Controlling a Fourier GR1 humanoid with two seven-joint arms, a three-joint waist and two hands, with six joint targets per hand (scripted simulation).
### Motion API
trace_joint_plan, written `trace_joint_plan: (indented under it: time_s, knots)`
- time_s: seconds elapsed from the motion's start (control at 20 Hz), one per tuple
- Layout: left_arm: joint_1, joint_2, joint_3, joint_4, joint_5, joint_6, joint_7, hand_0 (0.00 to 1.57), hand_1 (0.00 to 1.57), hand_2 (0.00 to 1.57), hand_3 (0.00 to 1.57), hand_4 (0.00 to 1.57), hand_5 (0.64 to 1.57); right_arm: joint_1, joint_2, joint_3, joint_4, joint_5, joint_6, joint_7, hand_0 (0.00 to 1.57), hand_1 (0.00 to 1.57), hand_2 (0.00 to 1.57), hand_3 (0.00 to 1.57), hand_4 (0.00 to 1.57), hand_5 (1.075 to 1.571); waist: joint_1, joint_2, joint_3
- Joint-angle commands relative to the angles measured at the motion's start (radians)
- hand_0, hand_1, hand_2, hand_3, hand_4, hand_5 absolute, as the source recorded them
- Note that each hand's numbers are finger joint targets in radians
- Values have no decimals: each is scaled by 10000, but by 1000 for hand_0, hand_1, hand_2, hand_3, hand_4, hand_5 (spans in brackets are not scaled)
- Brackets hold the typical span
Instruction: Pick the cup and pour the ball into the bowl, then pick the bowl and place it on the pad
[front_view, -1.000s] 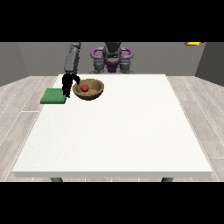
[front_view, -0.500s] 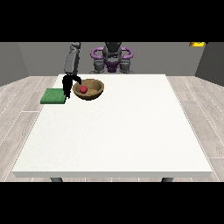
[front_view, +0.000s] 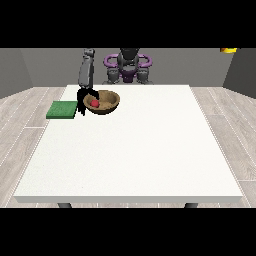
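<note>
The wooden bowl (front_view: 102, 102) is sitting on the white table (front_view: 130, 150) near its far left corner as the view shows it, and the red ball (front_view: 94, 102) is lying inside it, toward the bowl's left side. I am holding my hand at the view's left (front_view: 82, 100) against the bowl's left rim, with my dark fingers (front_view: 81, 107) hanging down beside the wall of the bowl and one reaching over the rim above the ball; whether they are actually pinching the rim I cannot tell at this size. The green pad (front_view: 62, 109) is lying flat just to the left of that hand, at the table's left edge, apart from the bowl. My grey forearm (front_view: 86, 73) is coming down to the hand from above.
</note>
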Motion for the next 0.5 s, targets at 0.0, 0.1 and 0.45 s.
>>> trace_joint_plan:
  time_s: [0.0,0.1,0.45]
  knots:
    - [-8,194,176,-308,228,-70,5,0,0,0,0,1023,1540,261,-409,-489,965,-72,-572,335,0,0,0,0,615,1568,224,527,187]
    - [-399,601,377,-88,484,-313,171,0,0,0,0,1018,1533,601,-427,-304,1066,318,-1130,523,1482,1482,1571,449,621,1491,279,986,185]
    - [-482,686,584,-136,984,-574,265,0,0,0,0,1112,1519,1419,-1280,-128,502,852,-2048,805,1571,1571,1571,1413,922,1525,648,1079,155]
